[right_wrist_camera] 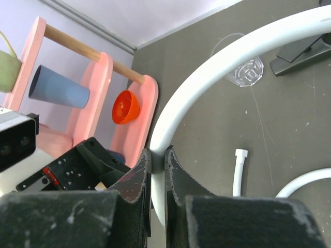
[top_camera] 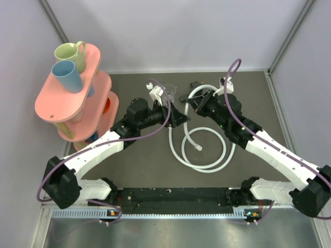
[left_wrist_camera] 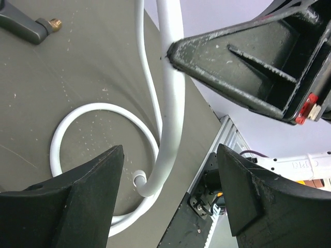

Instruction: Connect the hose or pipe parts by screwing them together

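Item: hose (right_wrist_camera: 217, 62), likely light, limp, springy | right end effector (right_wrist_camera: 158, 155) pinches its loop; left end effector (left_wrist_camera: 169, 150) spread around it | you'd best grip near the end connector (right_wrist_camera: 241, 154).

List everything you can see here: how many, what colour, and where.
hose: one, white, looped at mid table, held up by the right gripper
T-shaped fitting: one, black with a brass tip, lying on the table
cup: one, clear, far side of the table
rack: one, pink, left edge
mug: one, green, top shelf
tumbler: one, blue, top shelf
bowl: one, orange, lower shelf
table: one, dark grey
cables: purple, along the arms
left gripper: open, straddling the hose
right gripper: shut on the hose
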Controlling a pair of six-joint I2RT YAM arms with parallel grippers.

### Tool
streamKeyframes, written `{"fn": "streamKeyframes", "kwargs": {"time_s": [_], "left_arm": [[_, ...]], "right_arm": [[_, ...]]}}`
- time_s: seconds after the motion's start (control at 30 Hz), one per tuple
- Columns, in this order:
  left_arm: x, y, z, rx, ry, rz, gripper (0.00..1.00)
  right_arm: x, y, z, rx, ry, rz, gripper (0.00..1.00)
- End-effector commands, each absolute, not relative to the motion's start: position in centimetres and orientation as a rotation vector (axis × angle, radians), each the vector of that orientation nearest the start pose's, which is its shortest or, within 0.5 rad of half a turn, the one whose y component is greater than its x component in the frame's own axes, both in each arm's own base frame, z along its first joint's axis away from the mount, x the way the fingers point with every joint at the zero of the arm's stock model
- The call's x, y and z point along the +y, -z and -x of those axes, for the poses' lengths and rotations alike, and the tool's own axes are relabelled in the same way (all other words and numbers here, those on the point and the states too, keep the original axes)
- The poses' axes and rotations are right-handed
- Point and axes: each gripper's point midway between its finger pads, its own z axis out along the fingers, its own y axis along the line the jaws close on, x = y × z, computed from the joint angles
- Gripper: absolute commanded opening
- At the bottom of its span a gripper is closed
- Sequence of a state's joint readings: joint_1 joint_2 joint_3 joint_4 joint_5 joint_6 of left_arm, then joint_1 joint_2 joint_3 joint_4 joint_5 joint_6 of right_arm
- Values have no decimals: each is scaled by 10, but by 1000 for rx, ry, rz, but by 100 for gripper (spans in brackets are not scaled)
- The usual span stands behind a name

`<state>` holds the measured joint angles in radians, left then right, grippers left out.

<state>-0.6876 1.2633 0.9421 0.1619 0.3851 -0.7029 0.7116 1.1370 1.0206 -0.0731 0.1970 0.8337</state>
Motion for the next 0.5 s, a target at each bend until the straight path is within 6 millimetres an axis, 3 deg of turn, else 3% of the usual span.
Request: {"fn": "streamKeyframes", "kwargs": {"time_s": [0.0, 0.2, 0.47], "left_arm": [[-330, -287, -254, 1793, 1358, -343, 78], [-333, -273, -233, 1760, 1488, -364, 78], [-337, -263, -231, 1756, 1495, -392, 77]], "right_arm": [[248, -363, -303, 1685, -994, -323, 0], [243, -387, -307, 1638, -1026, -416, 0], [232, -401, -309, 1577, -1078, -563, 0]]}}
